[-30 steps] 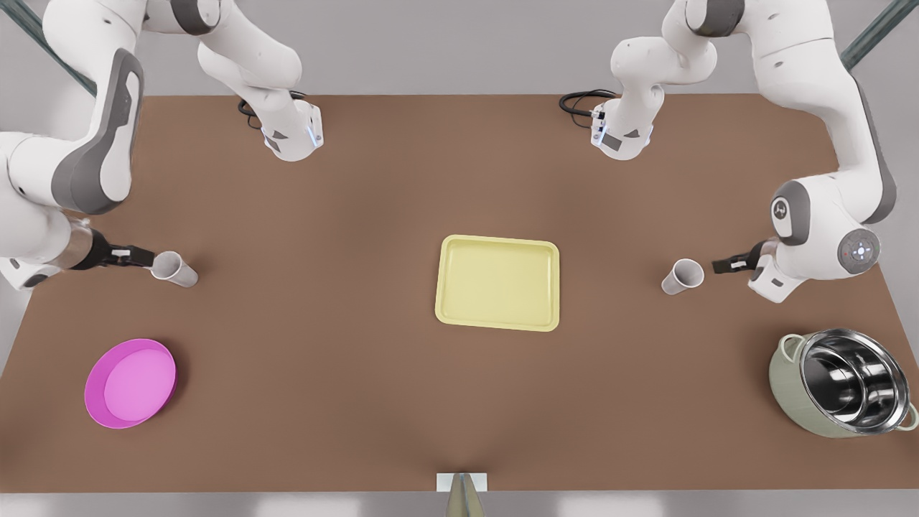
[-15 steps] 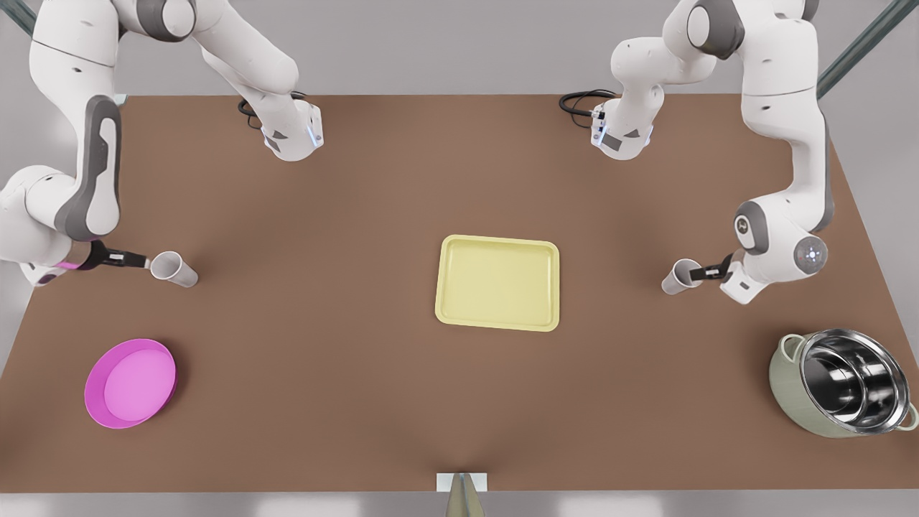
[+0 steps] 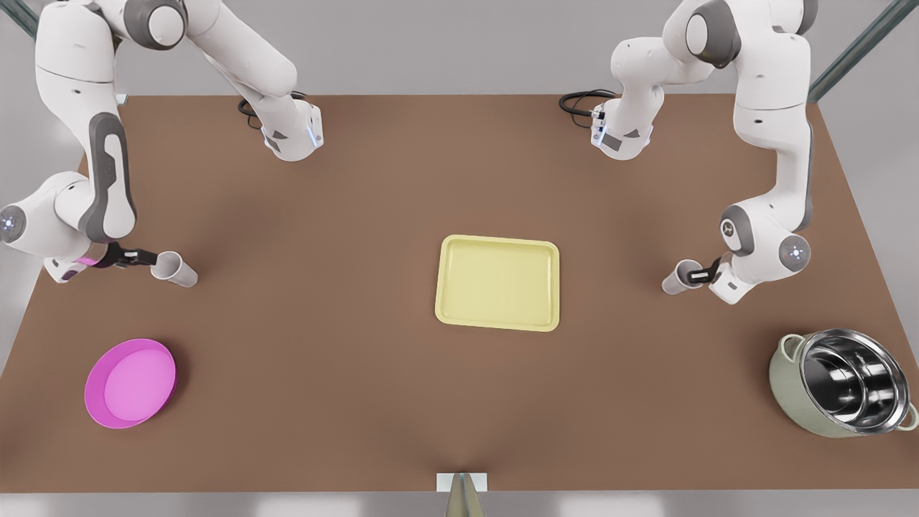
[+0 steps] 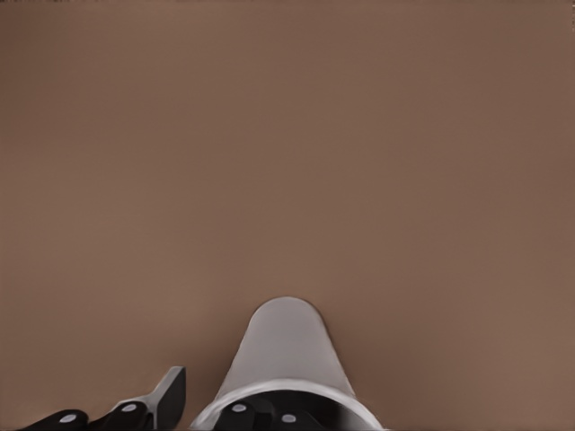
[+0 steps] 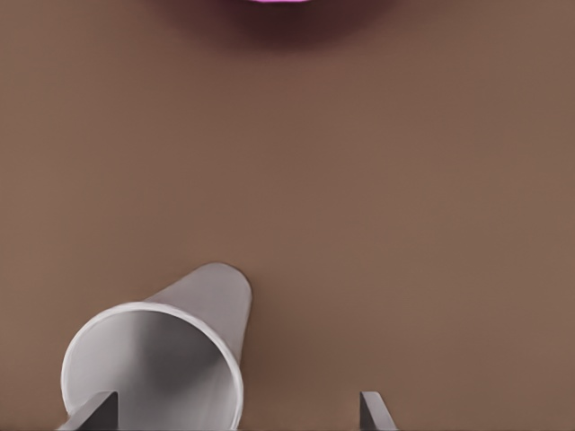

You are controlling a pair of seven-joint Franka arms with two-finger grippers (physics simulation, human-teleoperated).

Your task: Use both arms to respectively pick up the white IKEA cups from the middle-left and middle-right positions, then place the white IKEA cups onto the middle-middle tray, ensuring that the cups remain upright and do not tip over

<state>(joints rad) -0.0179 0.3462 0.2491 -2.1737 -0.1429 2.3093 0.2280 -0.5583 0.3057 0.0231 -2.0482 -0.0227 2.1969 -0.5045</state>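
In the front view the tray point(image 3: 497, 283) lies at the middle of the brown table point(image 3: 359, 215), with 1 white cup point(image 3: 174, 269) at its 9 o'clock and the other white cup point(image 3: 678, 278) at its 3 o'clock, both standing on the table well apart from the tray. A pink bowl point(image 3: 131, 383) sits at about 8 o'clock from the tray and a steel pot point(image 3: 840, 391) at about 4 o'clock. The right wrist view catches a strip of pink beyond its cup point(image 5: 171, 359), which places the right gripper point(image 3: 143, 256) on the arm at the front view's left, reaching down toward the 9 o'clock cup with its tips at the cup's rim. The front view cannot settle how its fingers stand. The right wrist view can: the 2 fingertips point(image 5: 99, 409) are spread wide, 1 over the cup's mouth and the other out over bare table, so the right gripper point(image 5: 235, 409) is wide apart and holds nothing. The left gripper point(image 3: 700, 273) is on the arm at the front view's right, at the 3 o'clock cup, and there it reads only as a dark shape across the cup's mouth. The left wrist view gives the detail: 1 finger point(image 4: 166, 393) stands outside that cup point(image 4: 283, 350), apart from its wall, and the other dips inside the rim, so the left gripper point(image 4: 214, 402) straddles the wall without pinching it.
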